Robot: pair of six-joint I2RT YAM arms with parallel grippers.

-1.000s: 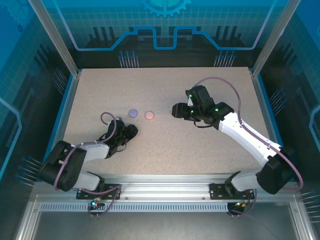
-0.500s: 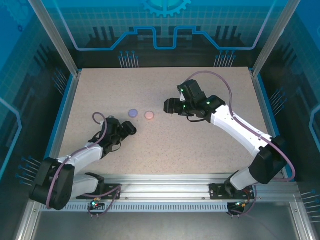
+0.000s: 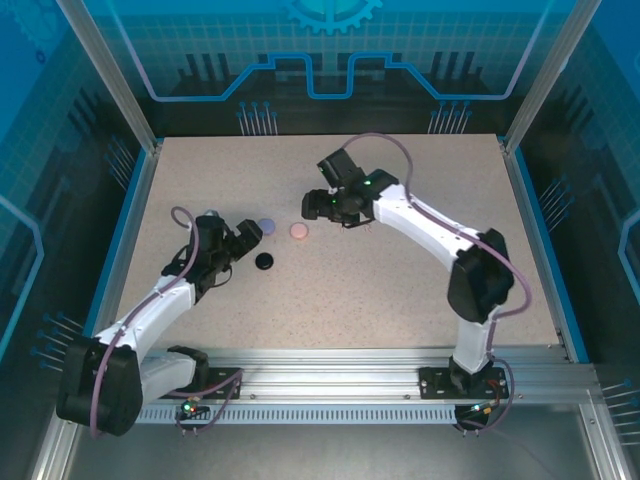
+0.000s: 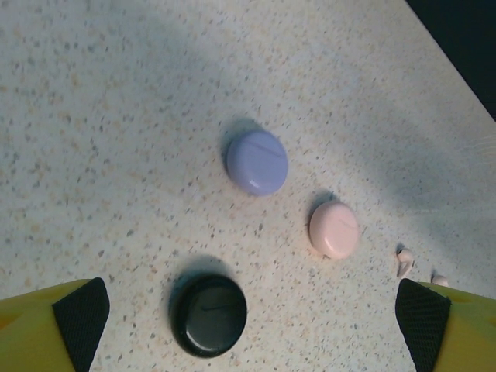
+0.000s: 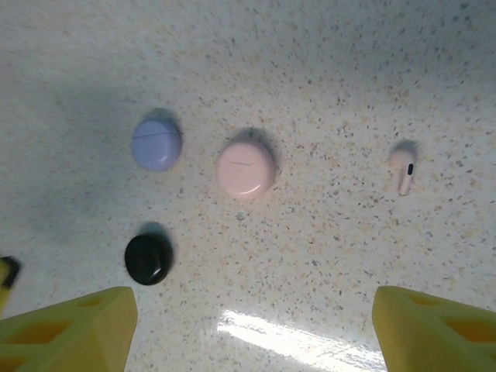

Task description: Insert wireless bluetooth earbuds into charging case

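Observation:
Three round closed charging cases lie on the speckled table: black (image 3: 264, 261), lavender (image 3: 266, 226) and pink (image 3: 298, 231). My left gripper (image 3: 247, 237) hovers just left of them, open. In the left wrist view its black-padded fingers (image 4: 81, 314) stand wide apart, with the black case (image 4: 208, 304) on the table below the gap and nothing gripped. Two pale pink earbuds (image 4: 404, 258) lie right of the pink case (image 4: 334, 229). My right gripper (image 3: 316, 205) hangs open above the pink case's far right. One pink earbud (image 5: 404, 169) lies right of the pink case (image 5: 246, 170).
The lavender case (image 5: 156, 145) and black case (image 5: 149, 259) sit left of the pink one in the right wrist view. A yellow tip of the left finger (image 5: 6, 271) shows at that view's left edge. Blue walls ring the table (image 3: 400, 290).
My left gripper has opened and drawn back to the left, leaving the black case on the table. My right gripper has swung left toward the cases and opened wider.

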